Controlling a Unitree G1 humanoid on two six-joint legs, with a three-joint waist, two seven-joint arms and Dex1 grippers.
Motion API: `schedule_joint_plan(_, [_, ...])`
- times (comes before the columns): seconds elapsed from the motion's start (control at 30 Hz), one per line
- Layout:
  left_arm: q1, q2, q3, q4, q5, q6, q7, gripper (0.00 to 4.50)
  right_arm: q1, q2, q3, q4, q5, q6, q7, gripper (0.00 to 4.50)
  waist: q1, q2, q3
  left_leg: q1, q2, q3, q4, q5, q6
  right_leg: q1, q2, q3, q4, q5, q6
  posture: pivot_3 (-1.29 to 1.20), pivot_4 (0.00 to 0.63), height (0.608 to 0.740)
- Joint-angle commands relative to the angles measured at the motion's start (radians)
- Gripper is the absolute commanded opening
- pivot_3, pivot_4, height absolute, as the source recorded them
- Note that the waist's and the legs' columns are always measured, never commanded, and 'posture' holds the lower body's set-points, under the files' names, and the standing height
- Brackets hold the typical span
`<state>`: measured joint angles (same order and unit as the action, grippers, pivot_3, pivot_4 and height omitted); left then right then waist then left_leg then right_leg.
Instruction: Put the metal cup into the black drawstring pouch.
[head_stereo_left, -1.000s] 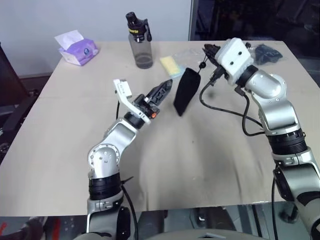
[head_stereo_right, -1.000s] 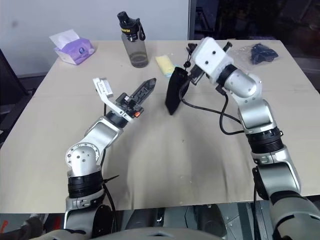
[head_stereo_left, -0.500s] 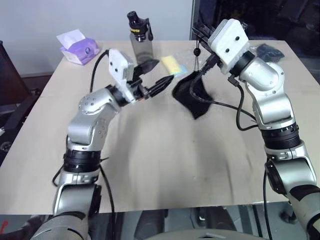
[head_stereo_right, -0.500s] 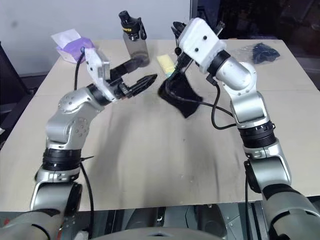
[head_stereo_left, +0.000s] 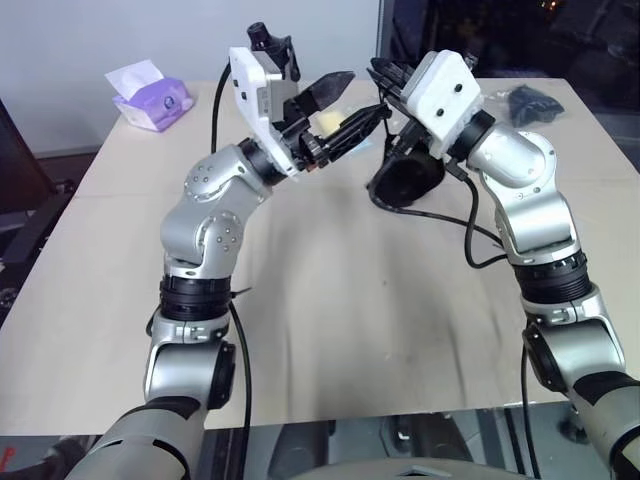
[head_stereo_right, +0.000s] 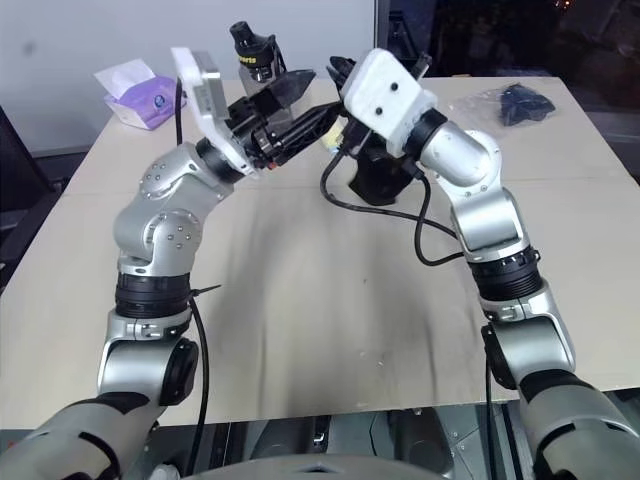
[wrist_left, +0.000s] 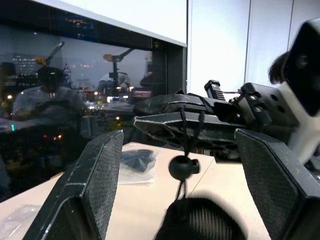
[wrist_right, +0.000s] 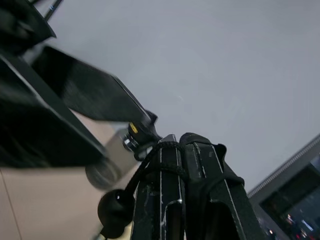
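Note:
The black drawstring pouch (head_stereo_left: 405, 176) hangs above the table's far middle, rounded and bulging. My right gripper (head_stereo_left: 386, 80) is shut on the pouch's drawstring cord; the right wrist view shows black cord looped over its shut fingers (wrist_right: 186, 186) and a cord bead (wrist_right: 115, 208). My left gripper (head_stereo_left: 350, 106) is open and raised, its tips just left of the right gripper's. In the left wrist view its fingers (wrist_left: 95, 185) flank the held cord and the bead (wrist_left: 183, 167). The metal cup is out of view.
A smoky-grey bottle (head_stereo_right: 252, 45) with a black cap stands at the back, behind my left gripper. A purple tissue pack (head_stereo_left: 150, 95) lies back left, a clear plastic bag (head_stereo_left: 530, 101) with a dark item back right. A yellow sponge (head_stereo_left: 325, 121) lies near the bottle.
My left arm has risen and rolled, bringing its open gripper up beside the right gripper's tip. The right gripper shifted slightly left, and the pouch has swung to hang beneath it.

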<state>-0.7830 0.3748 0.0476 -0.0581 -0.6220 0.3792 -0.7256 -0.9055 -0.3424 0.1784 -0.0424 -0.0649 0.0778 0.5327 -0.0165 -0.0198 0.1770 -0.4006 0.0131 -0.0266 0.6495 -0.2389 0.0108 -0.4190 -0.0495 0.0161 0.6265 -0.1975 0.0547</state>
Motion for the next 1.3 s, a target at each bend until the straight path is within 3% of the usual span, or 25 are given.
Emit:
schedule_joint_plan(0.03, [-0.023,-0.012,0.011,-0.006,0.005,-0.006,0.000,3.66,-0.027,0.015,-0.016,-0.071,0.024,0.002,0.004,0.00,0.000,0.000,0.000,0.000,0.000,0.000,0.000,0.000,0.000,0.000,0.000,0.000,0.000,0.000,0.000,0.00,0.150,0.740])
schedule_joint_plan(0.2, [-0.030,-0.026,0.018,-0.005,-0.004,0.007,-0.008,3.66,-0.015,0.024,-0.011,-0.090,0.029,0.014,0.012,0.00,0.000,0.000,0.000,0.000,0.000,0.000,0.000,0.000,0.000,0.000,0.000,0.000,0.000,0.000,0.000,0.00,0.150,0.740])
schedule_joint_plan(0.23, [-0.030,-0.031,0.022,-0.004,-0.010,0.011,-0.006,3.43,-0.012,0.024,-0.011,-0.093,0.030,0.016,0.013,0.00,0.000,0.000,0.000,0.000,0.000,0.000,0.000,0.000,0.000,0.000,0.000,0.000,0.000,0.000,0.000,0.00,0.150,0.740])
schedule_joint_plan(0.33, [-0.026,-0.032,0.025,-0.009,-0.014,0.018,-0.011,2.43,-0.009,0.024,-0.011,-0.097,0.031,0.021,0.013,0.00,0.001,0.000,0.000,0.000,0.000,-0.001,0.000,0.000,0.000,0.000,0.000,0.000,0.000,0.000,0.000,0.00,0.150,0.740])
schedule_joint_plan(0.5, [-0.018,-0.032,0.033,-0.020,-0.016,0.022,-0.010,0.16,-0.002,0.022,-0.015,-0.093,0.029,0.019,0.016,0.00,0.000,0.000,0.000,0.000,0.000,0.000,0.000,0.000,0.000,0.000,0.000,0.000,0.000,0.000,0.000,0.00,0.150,0.740])
schedule_joint_plan(0.73, [0.037,-0.003,0.009,-0.023,0.036,0.030,0.001,0.17,-0.016,0.033,-0.030,-0.078,0.034,0.014,-0.002,0.00,-0.001,0.000,0.000,0.000,0.000,0.000,0.000,0.000,0.000,0.000,0.000,0.000,0.000,0.000,0.000,0.00,0.150,0.740])
schedule_joint_plan(0.97, [0.144,0.062,-0.120,0.064,0.257,-0.059,-0.018,0.17,-0.119,0.106,-0.162,-0.042,0.095,-0.065,-0.143,0.00,0.002,0.000,0.000,0.001,0.000,-0.001,0.000,0.000,0.000,0.000,0.001,0.000,0.002,0.000,0.000,0.00,0.150,0.740])
schedule_joint_plan(1.2, [0.165,0.021,-0.118,0.052,0.251,-0.043,-0.003,0.17,-0.153,0.127,-0.229,-0.035,0.130,-0.112,-0.236,0.00,0.002,0.000,0.000,-0.001,-0.001,0.001,0.000,0.000,0.000,0.000,-0.002,0.000,0.000,0.000,0.000,0.00,0.150,0.740])
schedule_joint_plan(1.3, [0.174,0.012,-0.111,0.045,0.246,-0.044,-0.002,0.17,-0.138,0.121,-0.205,-0.036,0.156,-0.075,-0.192,0.00,0.000,0.000,0.000,-0.001,-0.001,0.000,0.000,0.000,0.000,-0.001,-0.001,0.000,0.000,0.000,0.000,0.00,0.150,0.740])
